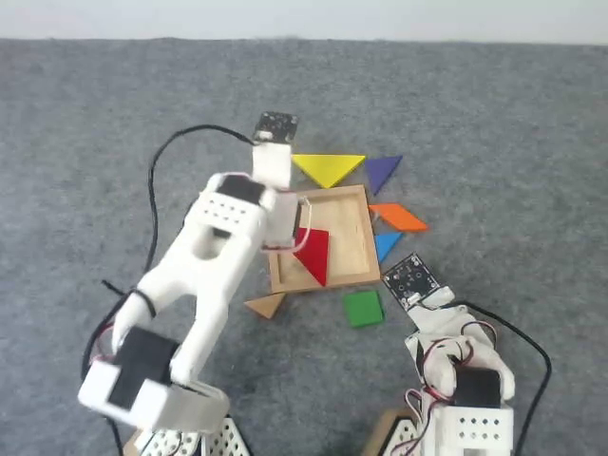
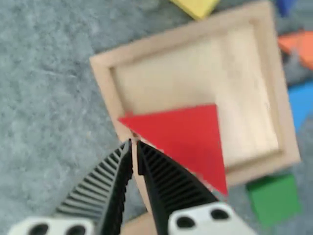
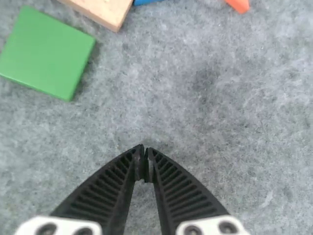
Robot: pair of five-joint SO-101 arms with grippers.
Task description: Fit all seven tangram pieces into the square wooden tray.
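**Where Poised at Tray Rim, Closed on Nothing**

Found left claw (image 2: 134,143) closed, gripping nothing, tips over a corner of the red triangle (image 2: 188,139). Located that triangle inside the wooden tray (image 2: 104,93), just beyond the tips. Found right claw (image 3: 145,148) likewise closed and empty above grey tabletop (image 3: 230,98), green square (image 3: 46,51) ahead and aside, outside the tray.

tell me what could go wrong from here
The red triangle seems to have a corner riding on the rim of the wooden tray, so it may end up tilted rather than flat. The left gripper, fingers shut at the triangle's edge, could nudge it over the rim.
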